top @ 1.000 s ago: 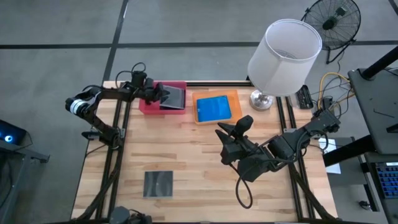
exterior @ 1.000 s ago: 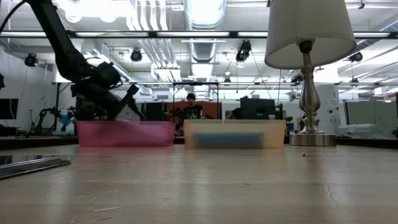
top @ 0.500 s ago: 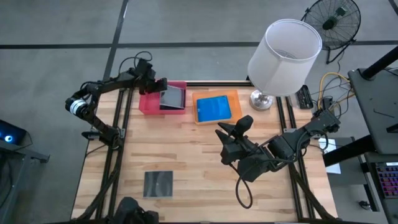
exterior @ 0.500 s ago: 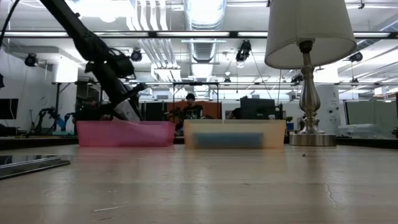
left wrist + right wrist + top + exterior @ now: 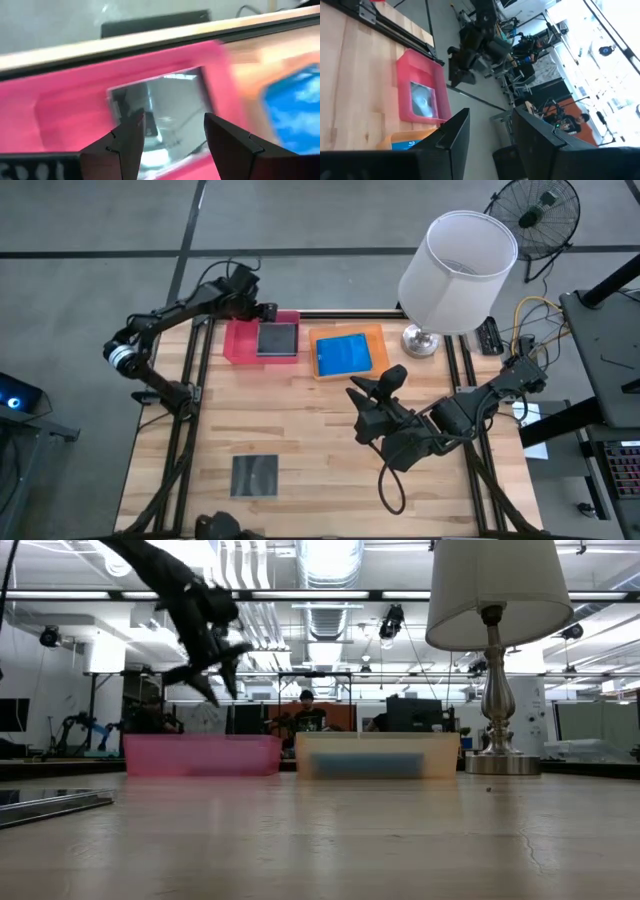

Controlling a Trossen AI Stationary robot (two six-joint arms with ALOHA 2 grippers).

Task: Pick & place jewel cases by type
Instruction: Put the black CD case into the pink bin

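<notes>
From the high view, looking straight down, we see a wooden table (image 5: 320, 440). Near its far edge a pink tray (image 5: 240, 343) holds a dark square jewel case (image 5: 277, 339) lying flat, and just beside it an orange tray (image 5: 372, 335) holds a blue jewel case (image 5: 343, 354). A second dark jewel case (image 5: 255, 475) lies alone on the near left part of the table, well apart from the trays. The left gripper (image 5: 262, 311) hangs over the far rim of the pink tray, fingers parted and holding nothing. The right gripper (image 5: 368, 392) waits over the middle of the table, its fingers spread and empty. A white lampshade (image 5: 457, 270) stands at the far right corner.

From the low view, level with the table top, we see the left gripper (image 5: 222, 668) raised above the pink tray (image 5: 200, 754), clear of it, its fingers apart. The orange tray (image 5: 378, 754) sits just beside the pink one, and the lamp's metal base (image 5: 502, 762) stands to the right. A person sits far back in the room.

From the left wrist view, we see the two dark fingers (image 5: 120, 147) apart, with nothing between them. Beyond them the dark case (image 5: 165, 112) rests inside the pink tray (image 5: 65, 105), and the blue case (image 5: 295, 105) shows at the edge.

From the right wrist view, we see that arm's fingers (image 5: 452, 137) parted and empty, the pink tray (image 5: 420, 90) with its dark case (image 5: 422, 100) farther off, and the left gripper (image 5: 460, 75) above the tray's far side.
</notes>
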